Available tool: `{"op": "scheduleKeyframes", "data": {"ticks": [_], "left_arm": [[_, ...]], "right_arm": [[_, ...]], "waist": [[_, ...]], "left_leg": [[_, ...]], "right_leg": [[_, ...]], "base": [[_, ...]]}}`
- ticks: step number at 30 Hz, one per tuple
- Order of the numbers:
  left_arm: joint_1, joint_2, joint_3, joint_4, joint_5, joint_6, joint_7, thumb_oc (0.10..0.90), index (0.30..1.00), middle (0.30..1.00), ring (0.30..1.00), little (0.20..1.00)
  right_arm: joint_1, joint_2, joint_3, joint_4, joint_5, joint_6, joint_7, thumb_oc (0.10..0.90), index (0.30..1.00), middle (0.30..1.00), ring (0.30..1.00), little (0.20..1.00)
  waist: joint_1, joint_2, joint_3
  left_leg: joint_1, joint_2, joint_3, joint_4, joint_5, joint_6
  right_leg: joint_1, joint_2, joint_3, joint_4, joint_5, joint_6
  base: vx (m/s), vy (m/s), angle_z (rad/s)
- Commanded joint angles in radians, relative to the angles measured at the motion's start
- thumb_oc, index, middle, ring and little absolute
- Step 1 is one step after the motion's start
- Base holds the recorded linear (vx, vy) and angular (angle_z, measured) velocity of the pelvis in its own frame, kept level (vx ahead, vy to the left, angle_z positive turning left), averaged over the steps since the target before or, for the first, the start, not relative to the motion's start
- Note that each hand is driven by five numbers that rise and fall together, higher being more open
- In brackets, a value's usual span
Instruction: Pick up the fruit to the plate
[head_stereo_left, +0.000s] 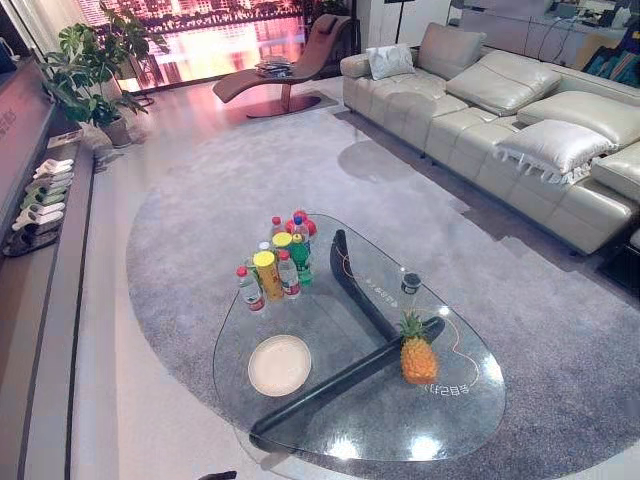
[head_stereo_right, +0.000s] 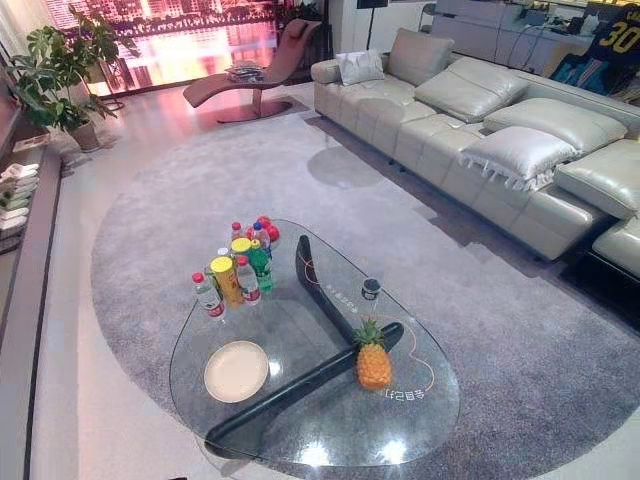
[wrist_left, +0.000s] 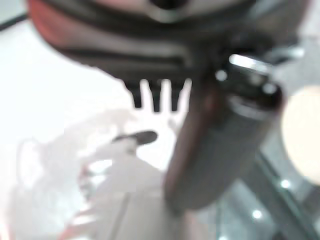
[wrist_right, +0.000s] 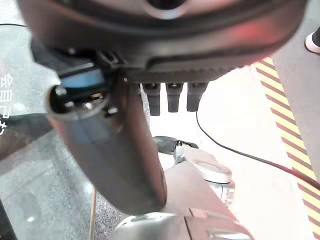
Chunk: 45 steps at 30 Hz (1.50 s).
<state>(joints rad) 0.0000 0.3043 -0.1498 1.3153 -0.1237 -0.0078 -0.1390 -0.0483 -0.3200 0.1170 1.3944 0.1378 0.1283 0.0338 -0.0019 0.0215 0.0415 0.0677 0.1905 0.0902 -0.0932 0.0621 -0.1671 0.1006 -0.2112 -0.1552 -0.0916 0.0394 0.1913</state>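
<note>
Left hand (wrist_left: 155, 47) hangs empty and uncurled; the plate (head_stereo_left: 279, 365) lies ahead of it. The pineapple (head_stereo_left: 418, 355) lies on its side (crown to the far side) further right, well ahead of the equally empty, uncurled right hand (wrist_right: 165, 40), the nearer one.

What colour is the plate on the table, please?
Cream-white; the plate shows best in left eye view.

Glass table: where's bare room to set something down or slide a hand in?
Bare glass runs along the near edge of the glass table, between the plate and the pineapple. Another open patch lies between the bottles and the small dark jar. The far left corner is crowded with those bottles.
</note>
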Motion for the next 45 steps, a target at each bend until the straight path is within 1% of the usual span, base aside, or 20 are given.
{"op": "scheduleKeyframes", "data": {"ticks": [1,3,5,11,20,28,34,35,37,38,42,45], "left_arm": [[-0.082,-0.027,-0.039,0.045,0.030,-0.005,0.011,0.800,0.900,0.900,0.900,0.900],[-0.081,-0.025,-0.030,0.048,0.015,-0.019,0.007,0.800,0.900,0.900,0.900,0.900],[-0.081,-0.023,-0.024,0.047,-0.007,-0.017,-0.001,0.800,0.900,0.900,0.900,0.900],[-0.075,-0.018,-0.015,0.053,0.004,-0.021,-0.006,0.800,0.900,0.900,0.900,0.900],[-0.084,-0.018,-0.022,0.049,-0.002,0.000,-0.009,0.800,0.900,0.900,0.900,0.900],[-0.079,-0.016,-0.017,0.049,0.004,0.004,-0.007,0.800,0.900,0.900,0.900,0.900],[-0.081,-0.019,-0.039,0.020,-0.017,0.020,0.003,0.800,0.900,0.900,0.900,0.900],[-0.088,-0.017,-0.046,0.010,-0.032,0.030,0.005,0.800,0.900,0.900,0.900,0.900],[-0.110,-0.018,-0.053,-0.002,-0.058,0.020,0.009,0.800,0.900,0.900,0.900,0.900],[-0.117,-0.018,-0.053,-0.004,-0.064,0.024,0.010,0.800,0.900,0.900,0.900,0.900],[-0.164,-0.013,-0.065,-0.012,-0.099,0.041,0.008,0.800,0.900,0.900,0.900,0.900],[-0.173,-0.009,-0.074,-0.022,-0.121,0.040,-0.012,0.800,0.900,0.900,0.900,0.900]], "right_arm": [[-0.061,0.022,-0.006,0.050,0.012,0.005,-0.015,0.800,0.900,0.900,0.900,0.900],[-0.061,0.023,-0.006,0.047,0.014,0.006,-0.016,0.800,0.900,0.900,0.900,0.900],[-0.062,0.021,-0.009,0.051,0.010,0.001,-0.012,0.800,0.900,0.900,0.900,0.900],[-0.060,0.022,-0.008,0.054,0.012,-0.002,-0.011,0.800,0.900,0.900,0.900,0.900],[-0.063,0.021,-0.002,0.052,0.005,0.004,-0.011,0.800,0.900,0.900,0.900,0.900],[-0.060,0.019,0.000,0.047,0.004,0.008,-0.003,0.800,0.900,0.900,0.900,0.900],[-0.066,0.013,0.018,0.028,0.023,0.016,0.001,0.800,0.900,0.900,0.900,0.900],[-0.080,0.010,0.029,0.023,0.030,0.024,0.002,0.800,0.900,0.900,0.900,0.900],[-0.108,0.009,0.039,0.014,0.034,0.019,-0.007,0.800,0.900,0.900,0.900,0.900],[-0.117,0.006,0.042,0.013,0.034,0.017,-0.009,0.800,0.900,0.900,0.900,0.900],[-0.162,-0.008,0.056,0.006,0.038,0.039,-0.010,0.800,0.900,0.900,0.900,0.900],[-0.170,-0.017,0.065,-0.009,0.037,0.037,-0.014,0.800,0.900,0.900,0.900,0.900]], "waist": [[0.013,-0.019,0.041],[0.014,-0.020,0.041],[0.016,-0.020,0.042],[0.019,-0.021,0.037],[0.016,-0.020,0.037],[0.018,-0.017,0.045],[0.016,-0.006,0.094],[0.016,-0.002,0.124],[0.012,0.003,0.183],[0.011,0.005,0.196],[0.005,0.013,0.277],[0.004,0.011,0.310]], "left_leg": [[0.035,0.039,0.027,0.006,-0.026,0.037],[0.036,0.039,0.026,0.006,-0.026,0.036],[0.038,0.039,0.025,0.006,-0.026,0.036],[0.038,0.039,0.021,0.006,-0.025,0.036],[0.038,0.038,0.019,0.006,-0.025,0.037],[0.028,0.036,0.017,0.006,-0.022,0.035],[-0.025,0.027,0.010,0.006,-0.013,0.038],[-0.054,0.020,0.004,0.006,-0.008,0.042],[-0.110,0.009,-0.005,0.006,0.002,0.050],[-0.122,0.007,-0.006,0.006,0.004,0.051],[-0.204,-0.010,-0.023,0.006,0.022,0.061],[-0.240,-0.017,-0.031,0.006,0.030,0.063]], "right_leg": [[-0.011,-0.059,-0.011,0.004,0.044,-0.016],[-0.011,-0.059,-0.011,0.004,0.045,-0.016],[-0.008,-0.058,-0.013,0.004,0.044,-0.016],[-0.006,-0.058,-0.013,0.004,0.044,-0.017],[-0.004,-0.059,-0.011,0.004,0.043,-0.017],[-0.015,-0.061,-0.012,0.004,0.048,-0.014],[-0.073,-0.064,-0.003,0.004,0.062,-0.013],[-0.104,-0.064,0.004,0.004,0.070,-0.014],[-0.164,-0.060,0.018,0.004,0.087,-0.018],[-0.178,-0.058,0.021,0.004,0.092,-0.019],[-0.257,-0.039,0.034,0.004,0.111,-0.032],[-0.292,-0.033,0.039,0.004,0.122,-0.033]], "base": [[-0.25,0.045,-0.21],[0.00,0.000,0.00],[0.00,0.000,0.00],[0.00,0.000,0.00],[0.00,0.000,0.00],[0.00,0.000,0.00],[-0.01,-0.003,0.00],[-0.16,-0.021,-0.03],[-0.23,-0.015,-0.03],[-0.18,-0.008,-0.05],[-0.14,-0.011,0.00],[-0.09,-0.011,-0.02]]}}
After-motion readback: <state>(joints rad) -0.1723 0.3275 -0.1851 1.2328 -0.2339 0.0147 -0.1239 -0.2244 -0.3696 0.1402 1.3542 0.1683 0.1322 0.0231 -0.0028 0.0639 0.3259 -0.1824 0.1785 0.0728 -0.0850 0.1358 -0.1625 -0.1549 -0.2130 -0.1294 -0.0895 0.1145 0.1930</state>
